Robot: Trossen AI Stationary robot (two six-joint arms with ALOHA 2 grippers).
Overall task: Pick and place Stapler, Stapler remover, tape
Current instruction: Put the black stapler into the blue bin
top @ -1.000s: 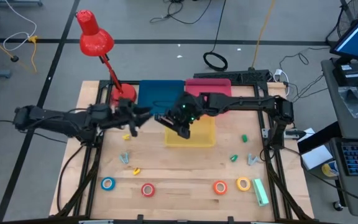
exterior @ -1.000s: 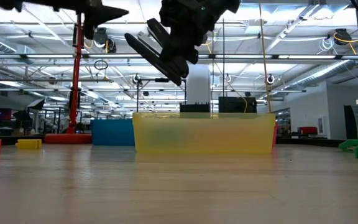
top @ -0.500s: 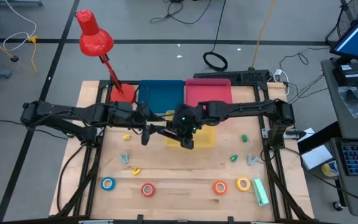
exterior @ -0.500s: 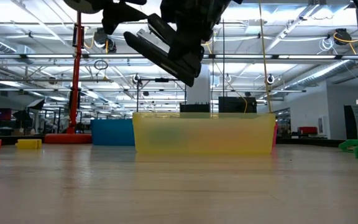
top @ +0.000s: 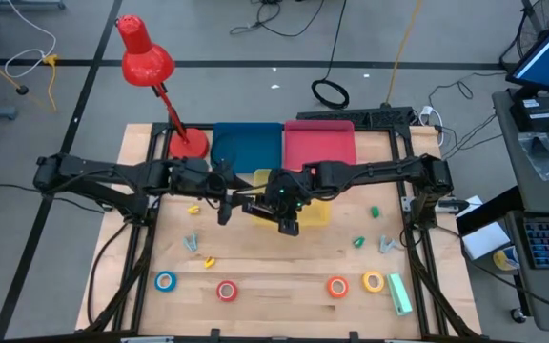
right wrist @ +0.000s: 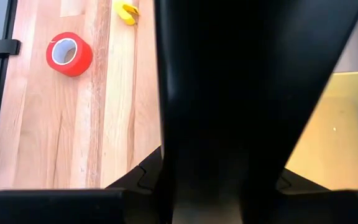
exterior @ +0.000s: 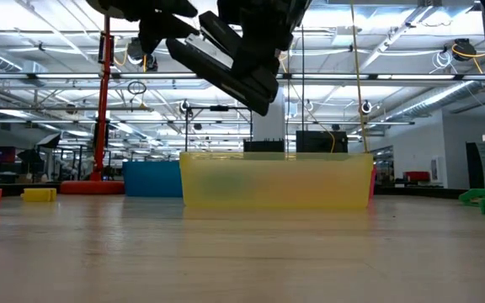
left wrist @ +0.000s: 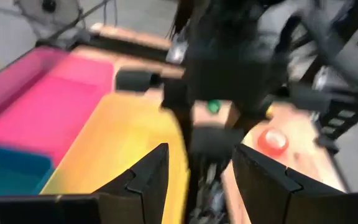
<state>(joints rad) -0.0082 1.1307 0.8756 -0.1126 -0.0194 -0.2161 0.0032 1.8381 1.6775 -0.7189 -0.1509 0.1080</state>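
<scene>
My right gripper [top: 286,215] is shut on a black stapler [exterior: 226,71] and holds it in the air over the near left corner of the yellow bin [top: 317,208]. My left gripper [top: 225,202] stands open, level with the stapler on its left. Whether it touches the stapler I cannot tell. In the left wrist view its fingers [left wrist: 148,177] stand apart, with the right arm's dark hand beyond them. Blue [top: 165,281], red [top: 227,290], orange [top: 337,285] and yellow [top: 374,282] tape rolls lie flat near the front edge. Small stapler removers [top: 194,209] lie scattered on the table. My right gripper pinches the black stapler [right wrist: 216,149] between its two fingers [right wrist: 143,177], which slant down from the table's right. The stapler's body hides the place of contact in the wrist view. The stapler is lifted clear and tilted, one end [exterior: 259,99] lower than the other.
Blue [top: 246,145] and pink [top: 319,143] bins stand behind the yellow one. A red lamp [top: 146,57] has its base [top: 189,143] at the far left. A green stapler [top: 398,292] lies at the near right, with green [top: 374,211] and grey [top: 387,244] removers near it.
My left gripper has gone toward the table's right, up to the stapler, and has tipped and rolled. My right gripper has swung a little toward the table's near edge with the stapler, which stays lifted and tilted.
</scene>
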